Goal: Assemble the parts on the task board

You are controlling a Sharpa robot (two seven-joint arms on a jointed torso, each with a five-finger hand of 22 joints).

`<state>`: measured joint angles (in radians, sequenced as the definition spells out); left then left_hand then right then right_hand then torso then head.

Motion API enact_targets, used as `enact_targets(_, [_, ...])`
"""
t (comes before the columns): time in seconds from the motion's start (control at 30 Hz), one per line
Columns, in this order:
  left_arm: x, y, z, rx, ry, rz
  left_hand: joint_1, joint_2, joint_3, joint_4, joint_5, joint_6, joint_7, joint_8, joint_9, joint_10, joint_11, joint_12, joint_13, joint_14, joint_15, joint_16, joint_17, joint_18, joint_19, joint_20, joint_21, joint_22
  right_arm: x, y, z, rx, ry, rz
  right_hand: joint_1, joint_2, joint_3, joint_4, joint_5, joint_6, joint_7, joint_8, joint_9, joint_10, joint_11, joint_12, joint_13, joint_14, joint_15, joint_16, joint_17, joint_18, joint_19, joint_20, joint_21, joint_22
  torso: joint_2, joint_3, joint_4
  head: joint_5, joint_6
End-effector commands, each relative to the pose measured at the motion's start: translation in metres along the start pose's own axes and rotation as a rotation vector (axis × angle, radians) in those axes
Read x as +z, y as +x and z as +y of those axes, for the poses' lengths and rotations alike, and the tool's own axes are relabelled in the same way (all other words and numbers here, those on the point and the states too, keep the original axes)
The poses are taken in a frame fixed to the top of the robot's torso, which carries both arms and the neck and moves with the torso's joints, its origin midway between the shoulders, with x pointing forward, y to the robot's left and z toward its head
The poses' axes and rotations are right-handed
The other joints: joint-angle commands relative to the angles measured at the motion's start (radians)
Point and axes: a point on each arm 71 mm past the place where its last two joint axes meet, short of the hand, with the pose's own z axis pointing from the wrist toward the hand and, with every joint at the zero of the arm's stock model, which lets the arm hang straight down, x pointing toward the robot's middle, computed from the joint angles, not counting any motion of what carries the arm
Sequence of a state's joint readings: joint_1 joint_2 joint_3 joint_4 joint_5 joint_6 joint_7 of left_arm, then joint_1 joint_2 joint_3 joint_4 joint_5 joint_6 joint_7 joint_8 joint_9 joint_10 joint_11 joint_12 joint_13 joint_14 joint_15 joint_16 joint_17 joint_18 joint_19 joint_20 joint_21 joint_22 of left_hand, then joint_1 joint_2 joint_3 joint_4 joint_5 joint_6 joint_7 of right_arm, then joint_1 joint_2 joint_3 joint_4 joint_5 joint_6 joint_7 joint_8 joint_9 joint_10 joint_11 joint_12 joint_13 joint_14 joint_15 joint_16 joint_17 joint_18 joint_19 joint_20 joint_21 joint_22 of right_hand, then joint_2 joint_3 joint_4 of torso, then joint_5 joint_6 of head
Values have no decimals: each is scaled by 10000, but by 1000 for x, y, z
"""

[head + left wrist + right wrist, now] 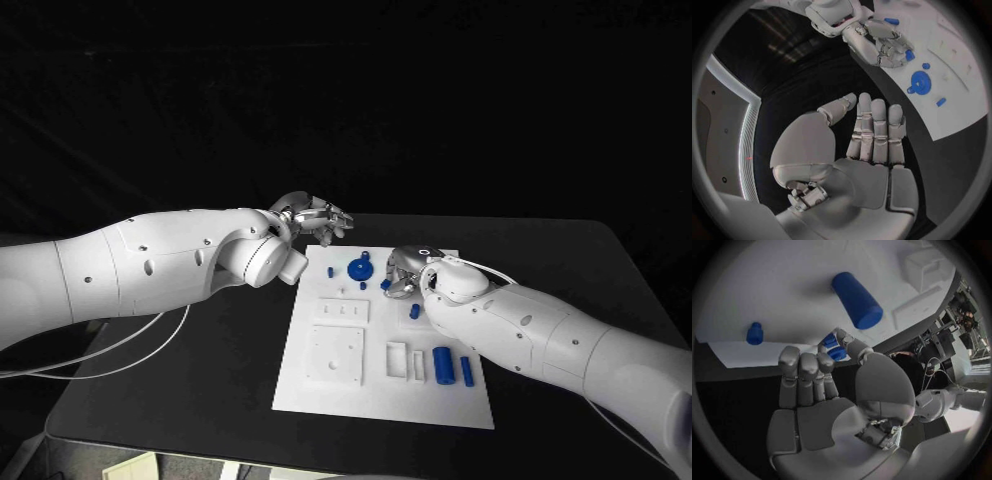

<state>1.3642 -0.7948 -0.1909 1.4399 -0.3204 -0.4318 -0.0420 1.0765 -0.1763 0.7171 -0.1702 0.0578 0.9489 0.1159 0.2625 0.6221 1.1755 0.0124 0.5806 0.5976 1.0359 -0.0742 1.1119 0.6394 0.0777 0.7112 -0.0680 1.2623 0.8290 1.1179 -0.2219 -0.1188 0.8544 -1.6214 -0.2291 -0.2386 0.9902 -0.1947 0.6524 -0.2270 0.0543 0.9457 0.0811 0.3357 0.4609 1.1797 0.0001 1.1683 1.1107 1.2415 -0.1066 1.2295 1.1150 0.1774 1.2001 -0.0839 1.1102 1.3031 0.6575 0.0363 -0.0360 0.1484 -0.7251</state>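
Right hand (820,405) pinching a small blue part (833,346) above the task board (378,395), near its far edge. Left hand (851,150) spread, holding nothing, off the board's far-left corner. Best lowered slowly, kept upright over its seat.

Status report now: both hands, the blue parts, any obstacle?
Left hand open, off the white task board. Right hand pinches small blue part over the board. Large blue cylinder lies nearby. No obstacle seen.
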Motion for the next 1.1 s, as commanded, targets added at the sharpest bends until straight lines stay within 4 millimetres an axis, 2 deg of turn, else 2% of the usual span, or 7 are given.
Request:
enact_targets(0.03, [0,2,-3,33,140,143,57,-5,-43,3,-31,2,62,39,-13,-38,25,-44,12,-83,-5,-67,9,-99,-65,-1033,-47,-12,-1,6,1,-71,-127,443,-5,113,70,7,-30,209,294,-58,-9,-73,-13,-58,-11,-77,-7,61,13,844,-59,16,32,14,-6,-13,-20,-9,-17])
enact_targets(0.23, [0,2,-3,33,137,144,65,-1,-42,-1,-30,0,62,40,-14,-37,25,-45,13,-83,-5,-68,11,-98,-66,-1032,-47,-13,-1,7,2,-86,-200,506,160,284,512,49,-34,256,296,-91,-35,-99,-12,-44,-1,-107,-4,73,22,844,-90,34,32,27,-32,5,-15,8,-60])
enact_targets(0.4, [0,2,-3,31,131,148,69,-1,-42,-4,-30,-1,62,41,-16,-36,24,-46,14,-82,-5,-68,13,-98,-66,-1032,-46,-13,-1,7,2,-144,-217,464,493,630,1384,-39,-31,394,273,-83,-44,-114,-33,-27,5,-126,-21,88,27,844,-120,59,53,56,-31,5,-19,12,-63])
enact_targets(0.5, [-1,2,-3,31,132,159,74,1,-40,-6,-29,-2,62,41,-16,-35,24,-46,15,-82,-6,-68,14,-97,-67,-1032,-46,-13,-1,7,3,-184,-249,414,669,829,1818,-221,-25,505,248,-50,-35,-114,-56,-17,8,-131,-40,98,29,844,-134,69,76,80,-31,9,-15,21,-69])
enact_targets(0.63, [-1,2,-3,32,132,155,81,2,-39,-10,-27,-3,61,41,-18,-35,24,-47,16,-81,-6,-68,15,-97,-67,-1032,-45,-14,-1,6,3,-287,-307,277,628,889,2034,-296,-33,594,229,-24,-25,-111,-71,-6,10,-130,-50,111,30,844,-128,93,104,97,-31,11,-20,23,-70])
enact_targets(1.1, [-1,1,-2,35,131,145,98,1,-37,-24,-26,-9,63,42,-22,-34,25,-51,20,-80,-6,-70,20,-96,-70,-1032,-43,-15,-4,1,7,-131,-668,-405,531,826,2257,-420,26,780,177,33,-7,-58,-120,20,13,-96,-92,141,27,844,-81,113,159,117,-36,11,-21,24,-55])
